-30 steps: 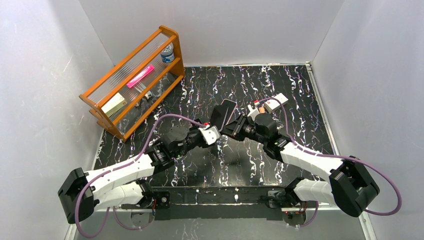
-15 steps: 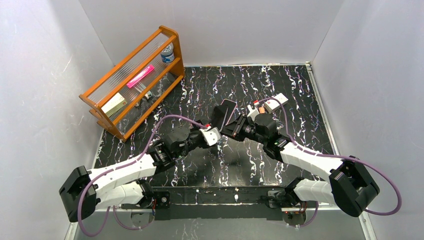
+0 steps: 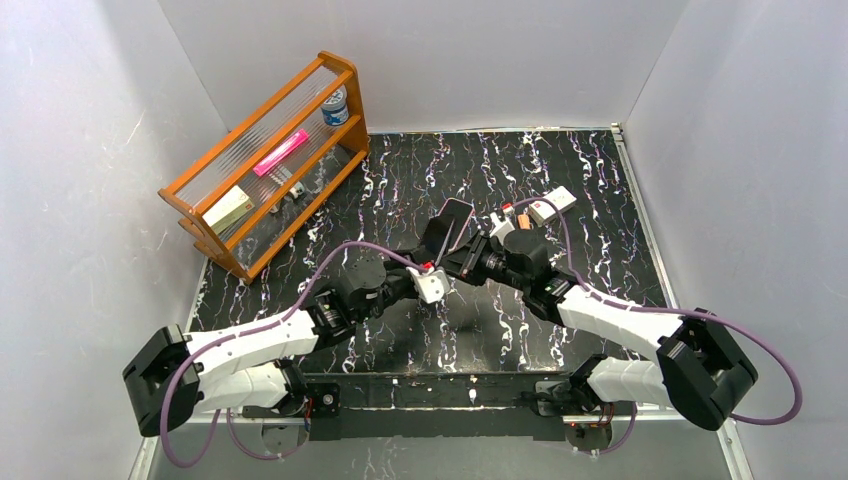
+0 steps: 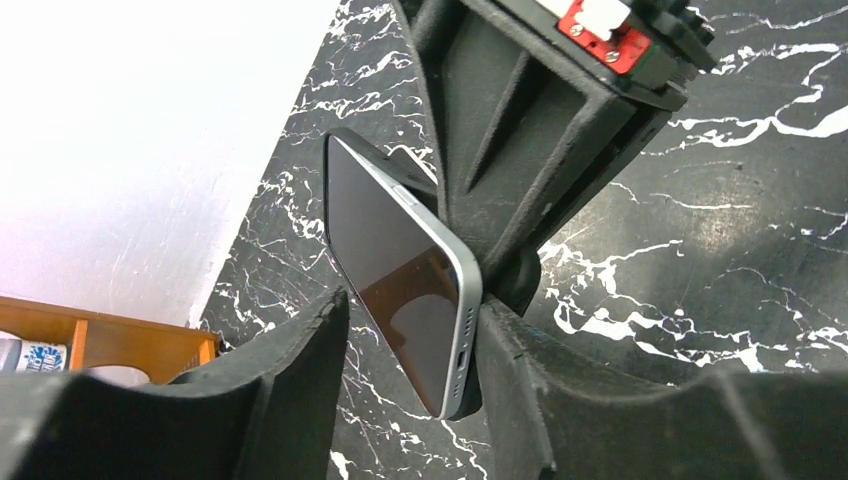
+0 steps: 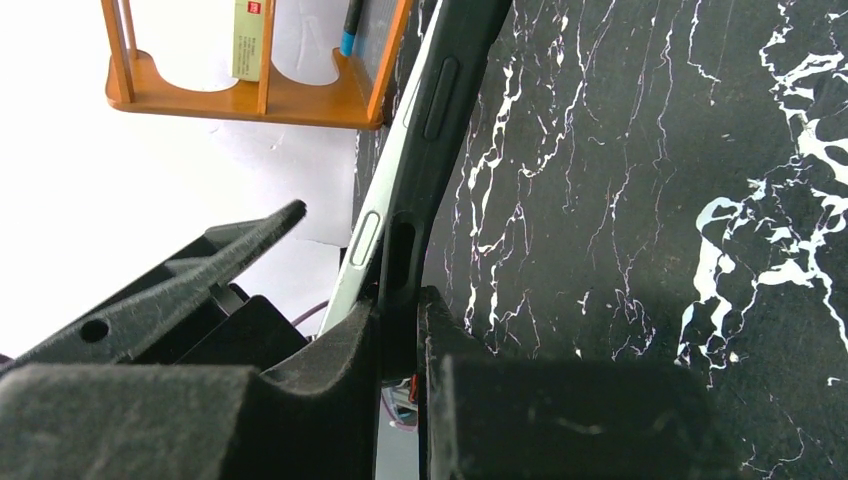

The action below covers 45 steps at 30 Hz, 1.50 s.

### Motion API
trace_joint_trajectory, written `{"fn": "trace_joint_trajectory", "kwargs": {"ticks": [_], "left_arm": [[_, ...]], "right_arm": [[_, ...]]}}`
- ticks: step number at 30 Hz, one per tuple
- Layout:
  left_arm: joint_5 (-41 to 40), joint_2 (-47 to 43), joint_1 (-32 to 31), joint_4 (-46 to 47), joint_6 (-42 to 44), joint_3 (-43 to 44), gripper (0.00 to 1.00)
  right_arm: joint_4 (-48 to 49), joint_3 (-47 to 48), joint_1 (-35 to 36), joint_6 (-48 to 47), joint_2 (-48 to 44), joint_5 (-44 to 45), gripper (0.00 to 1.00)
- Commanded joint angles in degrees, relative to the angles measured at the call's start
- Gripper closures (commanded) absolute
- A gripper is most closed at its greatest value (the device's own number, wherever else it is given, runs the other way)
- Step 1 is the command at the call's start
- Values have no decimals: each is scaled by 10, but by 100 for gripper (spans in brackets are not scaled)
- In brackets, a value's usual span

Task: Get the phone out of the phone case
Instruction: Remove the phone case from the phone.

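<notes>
The right end effector (image 5: 398, 310) is clenched on the edge of the matte black phone case (image 5: 440, 110), holding it tilted above the middle of the white-veined, black marble-look bench (image 3: 560, 180). The glossy, round-cornered phone (image 4: 400, 270) sits partly out of the case, its silver rim showing. The left end effector (image 4: 410, 305) straddles the phone's lower end, released, with one textured pad touching. At ten o'clock stands a wooden rack (image 3: 265, 160); the label on its box (image 3: 230, 208) is unreadable.
</notes>
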Motion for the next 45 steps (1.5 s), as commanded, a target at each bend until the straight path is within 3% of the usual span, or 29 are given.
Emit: {"fn": "trace_joint_trajectory", "kwargs": {"ticks": [1,4,12,20,29,35,41,45], "left_arm": [[-53,14,-2,-42,43,-7,58],[-72,16,-5,-51,55,-6,66],[-64,11,-8,-52,39,-2,100],[-71,-26,-9,-54,15,-3,100],[-169,-24,-9,-46,12,0,100],[-186,-36,-9,-46,-4,6,100],[-110,-66,-9,-71,-17,5,100],[-91,-82,-9,-101,-15,4,100]], "right_arm": [[90,50,27,3,-4,-32,99],[90,50,28,3,-6,-29,99],[74,47,30,-1,-21,-6,99],[-11,56,30,-13,-7,59,99],[-83,88,31,-34,35,47,99],[-125,94,34,-34,61,65,99],[-76,80,35,-18,82,86,99],[-80,91,34,-7,89,150,99]]}}
